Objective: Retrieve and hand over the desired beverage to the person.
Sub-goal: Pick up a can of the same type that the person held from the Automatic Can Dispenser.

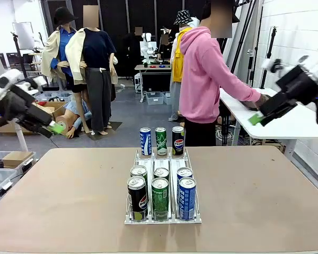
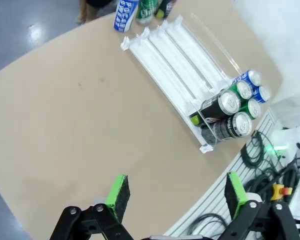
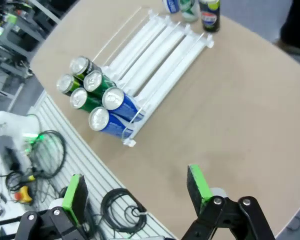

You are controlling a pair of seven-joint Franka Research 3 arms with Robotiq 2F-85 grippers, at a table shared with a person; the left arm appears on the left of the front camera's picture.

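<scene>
Left gripper point(image 2: 177, 192) hangs spread left of the can rack point(image 1: 162, 220) — right gripper point(image 3: 136, 189), spread too, right of it. The person point(image 1: 201, 74) stands beyond it.

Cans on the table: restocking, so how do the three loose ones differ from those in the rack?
The loose cans are three, the racked cans six. The loose cans stand on the bare table past the rack's far end; the racked cans fill its near end. Both sets are blue, green and black.
</scene>
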